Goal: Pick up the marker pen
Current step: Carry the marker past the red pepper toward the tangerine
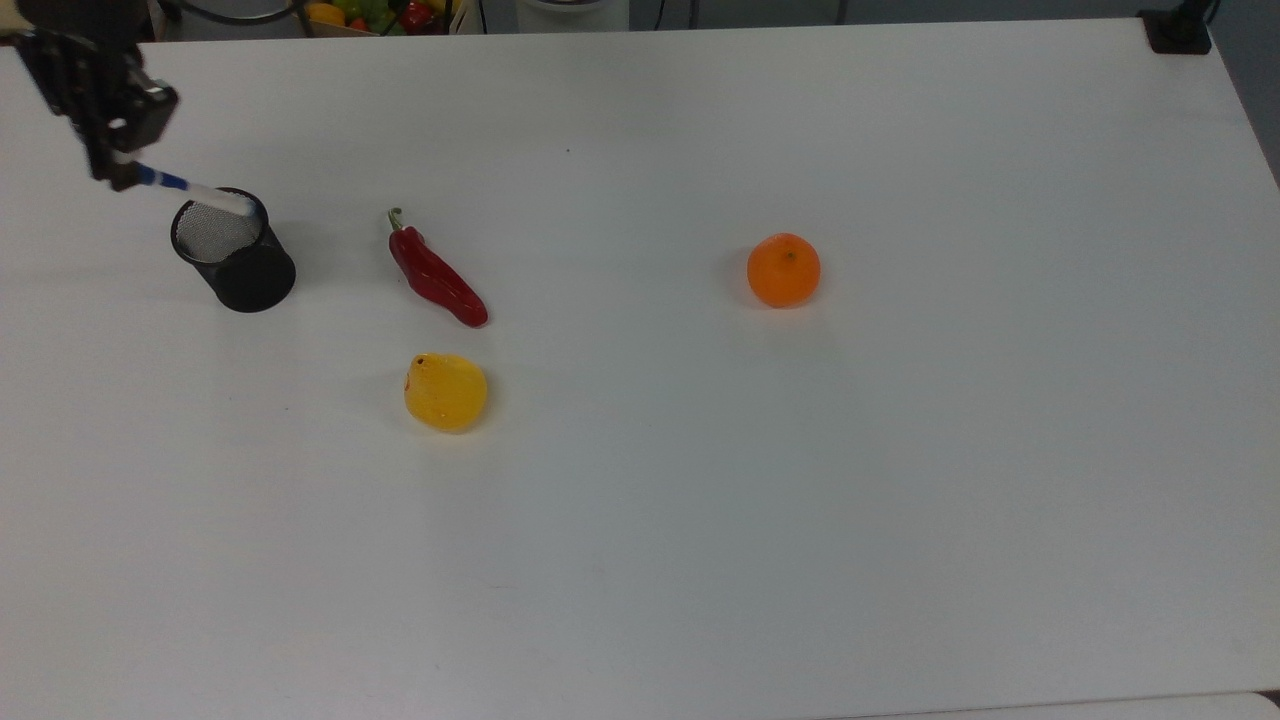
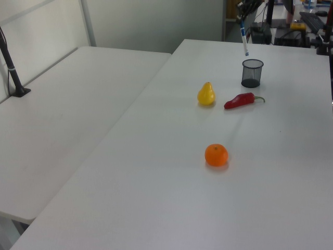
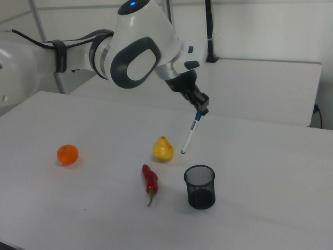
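The marker pen (image 1: 195, 190) (image 2: 243, 40) (image 3: 190, 134), white with a blue band and cap, hangs tilted in the air, clear above the black mesh cup (image 1: 234, 251) (image 2: 252, 73) (image 3: 200, 186). My gripper (image 1: 112, 168) (image 2: 242, 20) (image 3: 201, 109) is shut on the pen's blue capped end. In the right view the pen's lower tip floats above and a little to the right view's left of the cup's rim. The cup stands upright on the white table (image 1: 700, 500).
A red chili pepper (image 1: 436, 274) (image 3: 150, 182), a yellow pear (image 1: 445, 392) (image 3: 163, 148) and an orange (image 1: 783, 269) (image 3: 67, 154) lie on the table. A black clamp (image 1: 1178, 30) sits at the top view's upper right corner.
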Action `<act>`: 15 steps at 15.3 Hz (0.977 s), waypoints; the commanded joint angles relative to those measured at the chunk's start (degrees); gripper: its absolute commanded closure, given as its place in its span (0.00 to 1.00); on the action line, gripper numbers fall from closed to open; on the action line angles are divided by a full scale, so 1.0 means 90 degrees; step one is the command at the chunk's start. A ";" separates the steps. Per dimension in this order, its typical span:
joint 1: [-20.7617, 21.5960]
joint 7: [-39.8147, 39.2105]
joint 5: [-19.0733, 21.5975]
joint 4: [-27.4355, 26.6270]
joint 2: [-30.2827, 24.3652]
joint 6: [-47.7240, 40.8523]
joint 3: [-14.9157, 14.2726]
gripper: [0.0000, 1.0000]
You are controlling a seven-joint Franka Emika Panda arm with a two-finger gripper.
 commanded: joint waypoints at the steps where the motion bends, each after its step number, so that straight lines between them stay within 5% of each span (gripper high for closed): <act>1: 0.0177 0.0049 0.0127 -0.0098 -0.0205 -0.1026 0.0570 1.00; 7: 0.0245 0.0166 0.0010 -0.0137 -0.0098 -0.2006 0.1529 1.00; 15: 0.1180 0.0156 -0.0604 -0.0176 0.0662 -0.2690 0.1628 1.00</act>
